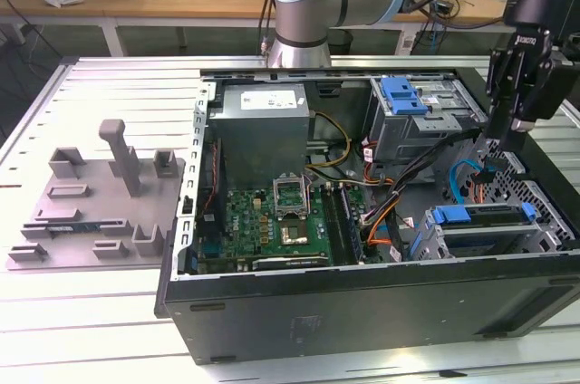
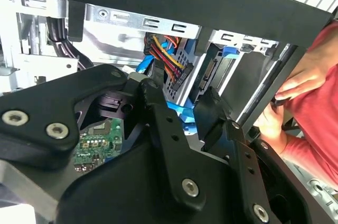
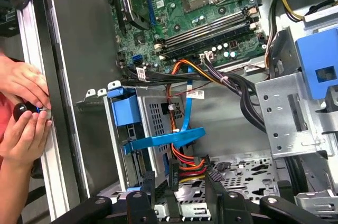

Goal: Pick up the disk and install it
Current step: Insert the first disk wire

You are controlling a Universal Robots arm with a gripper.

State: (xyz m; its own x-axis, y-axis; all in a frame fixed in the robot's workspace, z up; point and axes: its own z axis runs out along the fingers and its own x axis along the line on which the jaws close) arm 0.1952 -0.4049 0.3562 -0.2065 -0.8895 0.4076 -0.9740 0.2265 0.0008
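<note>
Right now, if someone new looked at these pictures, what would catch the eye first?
The open computer case, with its green motherboard exposed, dominates the exterior view. At that view's right, the black gripper hangs above the metal drive cages, open and holding nothing. In the first wrist view, a person's hands work at the case's outer edge.
</note>
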